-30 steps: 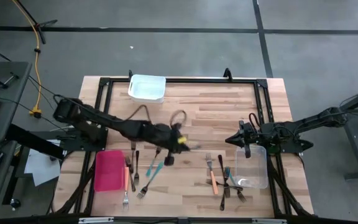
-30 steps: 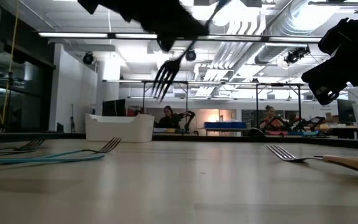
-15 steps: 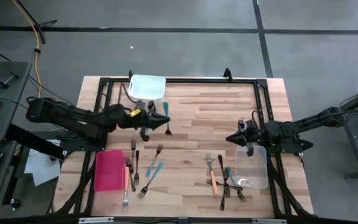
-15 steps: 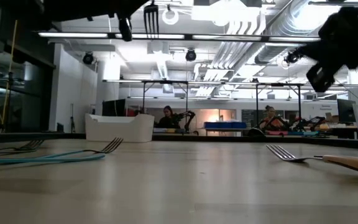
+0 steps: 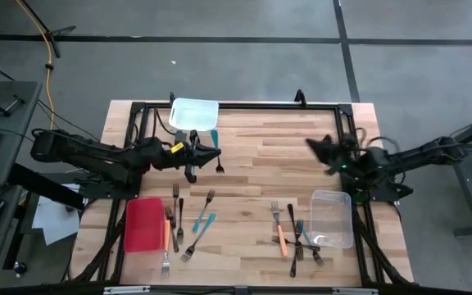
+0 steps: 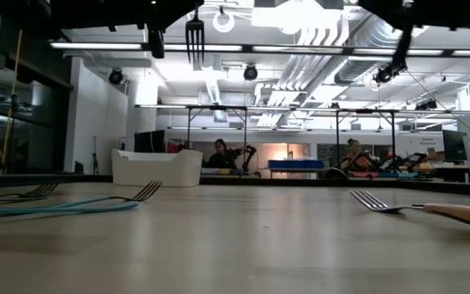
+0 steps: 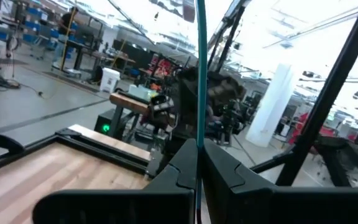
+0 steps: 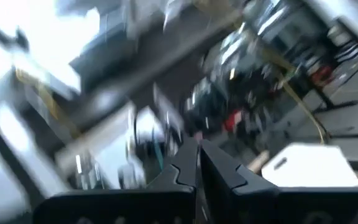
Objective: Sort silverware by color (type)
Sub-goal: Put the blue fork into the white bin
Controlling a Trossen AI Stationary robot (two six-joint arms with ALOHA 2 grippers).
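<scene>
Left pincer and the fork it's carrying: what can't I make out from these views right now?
- Left pincer, high view: shut on the fork, whose teal handle and dark tines can be told.
- Low view: the fork hangs tines down; its handle is hidden by the dark arm at the top edge.
- Left wrist view: only a thin teal strip shows, cut off by the top edge.
- Right wrist view: motion-blurred; the right pincer looks empty.

Two dark, nearly black jointed arms are seen above the wooden table [image 5: 252, 156]. A yellow marking is carried near the wrist of the left arm [image 5: 105, 157], and loose black cables are looped beside the right arm [image 5: 408, 157]. Each gripper is built of two black fingers [image 7: 179, 177] with stepped, angular inner edges, mounted on a broad black crossbar.
</scene>
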